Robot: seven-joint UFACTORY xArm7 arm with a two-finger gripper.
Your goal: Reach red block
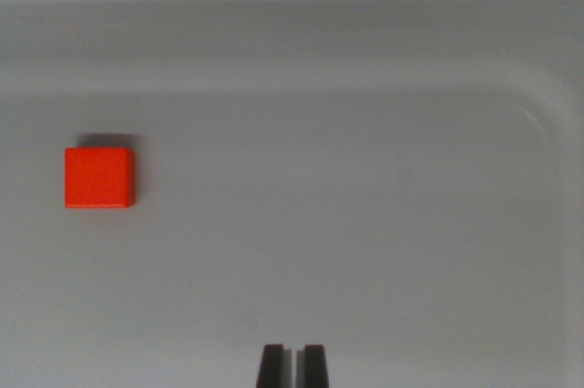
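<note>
The red block (99, 178) lying flat in the white tray (383, 132) looks light and rigid, best pinched across opposite flat sides, while the gripper (293, 365) hangs nearly pressed together.

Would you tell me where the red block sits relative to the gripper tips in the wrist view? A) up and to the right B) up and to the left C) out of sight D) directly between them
B: the red block lies on the white tray, left of and above the gripper at the bottom edge.
</note>
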